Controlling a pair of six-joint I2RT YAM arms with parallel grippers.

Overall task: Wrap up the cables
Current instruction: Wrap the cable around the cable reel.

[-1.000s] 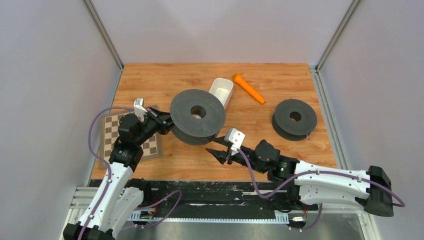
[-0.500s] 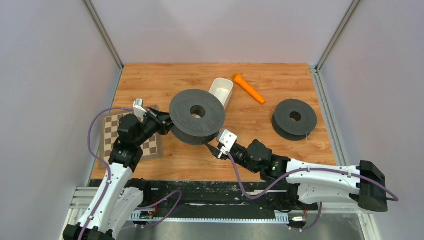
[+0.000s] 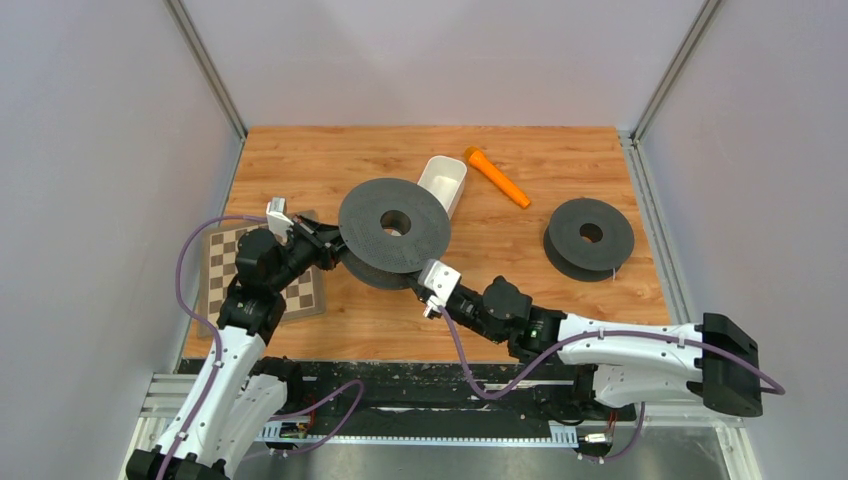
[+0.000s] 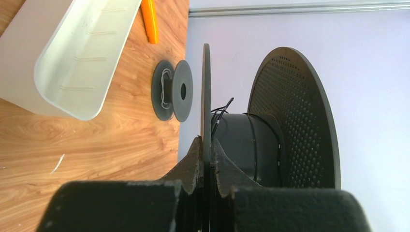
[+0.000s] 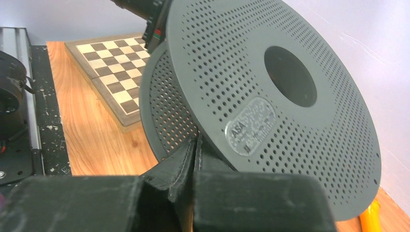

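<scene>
Wood tabletop [image 3: 300, 160], grey walls round it. We see 1 white bin [image 3: 443, 178], inside plain white, apart from the large spool [image 3: 392, 222]. Left gripper [image 4: 206, 150] is clamped on one flange of that spool, held tilted off the table. Right gripper [image 5: 196, 145] has fingers together betw. the flanges at the near rim; can't tell if a wire's pinched. 2 spools, 2 cables: dark cable [image 4: 220, 112] on the large hub, whitish cable [image 4: 166, 92] on the small spool [image 3: 590, 238]. Also 1 chessboard [image 3: 222, 262], 1 orange marker [image 3: 497, 177].
</scene>
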